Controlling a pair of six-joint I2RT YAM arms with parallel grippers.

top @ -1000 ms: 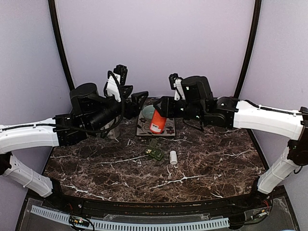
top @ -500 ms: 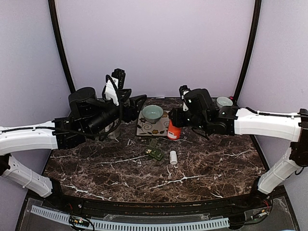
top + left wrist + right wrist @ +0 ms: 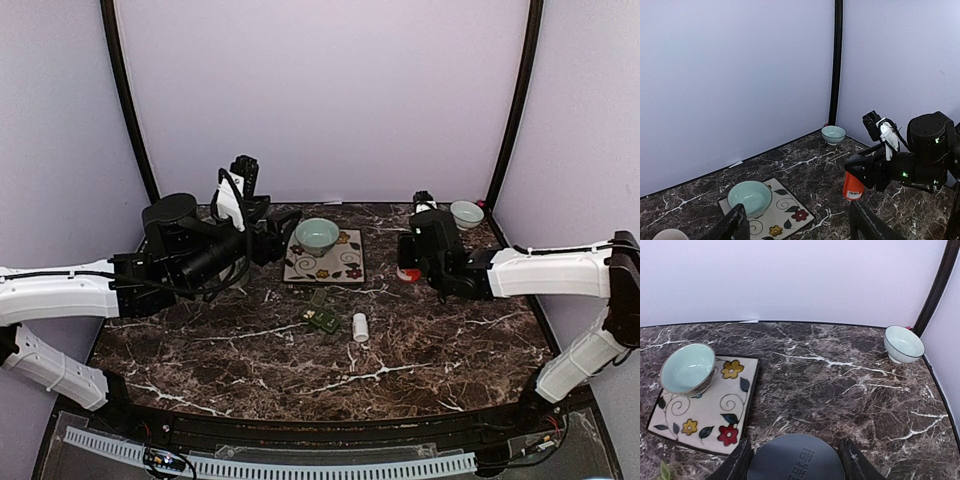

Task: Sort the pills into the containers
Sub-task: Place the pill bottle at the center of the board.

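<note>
Green pill box (image 3: 320,319) is sitting mid-way across the tabletop (image 3: 460,350), nearer its front edge than, and roughly between, my open, empty left gripper (image 3: 797,227) and my right gripper (image 3: 795,460), which is clamping the orange bottle (image 3: 852,186).

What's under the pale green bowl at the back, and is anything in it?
The pale green bowl sits on the back half of a square floral tile. In the right wrist view it looks empty. The patch of tile beneath it is covered.
</note>
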